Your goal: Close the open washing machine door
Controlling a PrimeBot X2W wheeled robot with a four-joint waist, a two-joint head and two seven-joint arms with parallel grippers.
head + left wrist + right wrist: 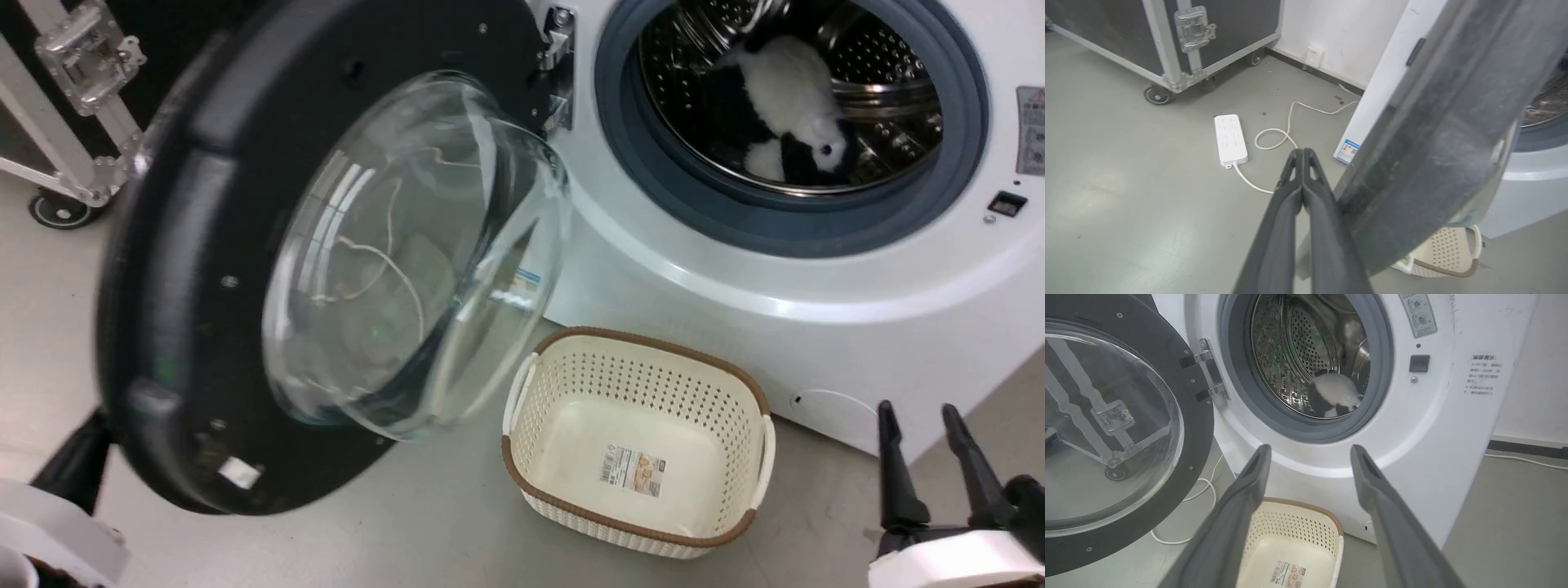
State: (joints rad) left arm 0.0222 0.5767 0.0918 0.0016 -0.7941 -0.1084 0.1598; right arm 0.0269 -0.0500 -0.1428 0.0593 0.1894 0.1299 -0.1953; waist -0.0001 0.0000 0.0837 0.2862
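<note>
The washing machine door (326, 269) looms closest in the head view. It hangs open on its hinge at the left of the drum opening, swung out partway from the front of the washing machine (816, 286), with its clear glass bowl bulging toward the machine. The left fingers (1303, 157) are pressed together with nothing between them. They sit at the door's outer black rim, low on its free edge; whether they actually touch it I cannot tell. The right fingers (894, 449) are spread wide and empty, well clear of the door and pointing at the machine's lower front. A black-and-white plush toy (788, 106) lies inside the steel drum. A cream perforated basket (637, 441) stands on the floor (408, 539) just before the machine, beneath the door's glass. Beyond the door, a white power strip (1231, 139) lies on the floor near a wheeled black case (1167, 41).
</note>
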